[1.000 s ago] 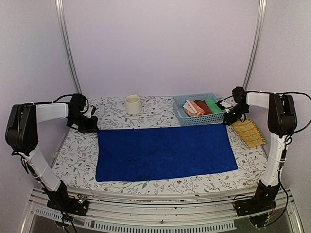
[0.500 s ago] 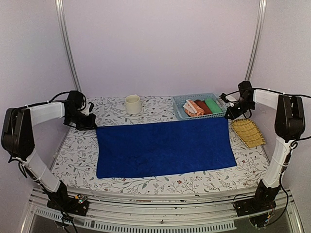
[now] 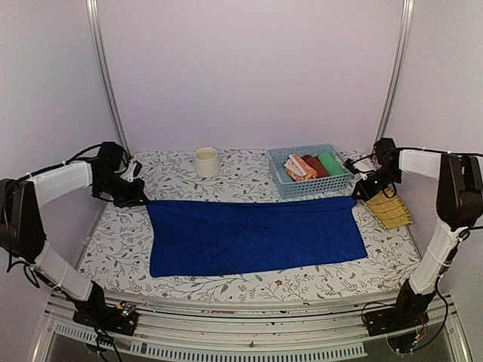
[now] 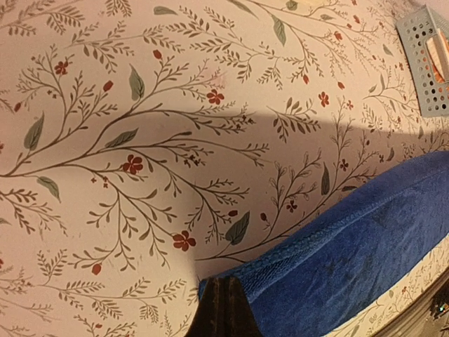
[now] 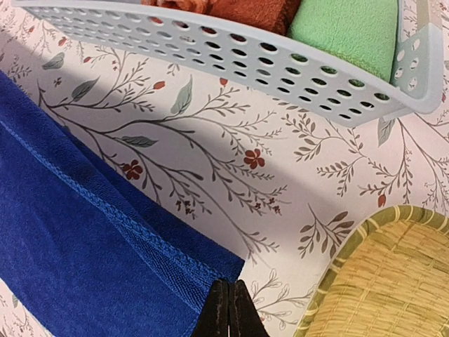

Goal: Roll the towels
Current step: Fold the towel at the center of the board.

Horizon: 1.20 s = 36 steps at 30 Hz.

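The blue towel [image 3: 253, 237] has its back edge held up off the worktop [image 3: 113, 241]; left pincer [image 3: 140, 200] clenched on its 10 o'clock corner, right pincer [image 3: 362, 194] on its 2 o'clock corner. Best practice: draw both corners toward 6 o'clock together, edge taut, for a straight fold.

L fingers [image 4: 210, 317], R fingers [image 5: 215, 320] cropped at btm edge.

We see the left arm [image 3: 64, 178] in white tube links, bulky black joint housings [image 3: 18, 220], right arm [image 3: 421, 160] alike, thin black cables [image 3: 133, 167] looping near both wrists, dark narrow fingers [image 4: 226, 310].
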Each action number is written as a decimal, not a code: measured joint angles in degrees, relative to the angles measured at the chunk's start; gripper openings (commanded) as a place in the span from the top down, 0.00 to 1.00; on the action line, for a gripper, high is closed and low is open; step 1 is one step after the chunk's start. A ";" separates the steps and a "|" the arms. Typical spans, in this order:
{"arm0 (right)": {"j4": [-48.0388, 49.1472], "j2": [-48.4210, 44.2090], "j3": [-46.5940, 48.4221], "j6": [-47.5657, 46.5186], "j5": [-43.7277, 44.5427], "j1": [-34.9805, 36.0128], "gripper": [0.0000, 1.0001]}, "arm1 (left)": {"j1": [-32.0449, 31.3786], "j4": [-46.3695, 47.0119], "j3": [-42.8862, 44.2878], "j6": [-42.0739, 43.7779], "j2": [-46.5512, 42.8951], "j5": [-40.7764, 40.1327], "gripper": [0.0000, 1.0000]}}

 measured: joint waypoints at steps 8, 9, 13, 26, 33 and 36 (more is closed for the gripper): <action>0.02 -8.85 -8.44 -1.97 -0.17 -0.20 0.97 | 0.07 -7.39 -1.70 -3.93 -0.02 -0.33 1.00; 0.00 -9.62 -9.42 -2.38 -0.15 -0.39 0.97 | 0.09 -8.31 -2.03 -4.26 0.04 -0.11 1.00; -1.05 -11.47 -11.65 -3.69 -0.11 -1.14 0.97 | 0.09 -11.02 -2.54 -4.94 0.13 0.79 1.00; -3.08 -19.50 -20.02 -9.29 -1.25 -2.69 0.97 | 0.07 -16.13 -3.82 -4.76 0.13 1.42 1.00; -4.00 -20.59 -23.26 -12.44 -0.96 -3.23 0.97 | 0.02 -17.49 -7.37 -5.14 0.13 1.88 1.00; -4.11 -20.65 -24.24 -13.57 -0.61 -3.43 0.97 | -0.09 -18.34 -8.28 -5.68 0.13 1.62 1.00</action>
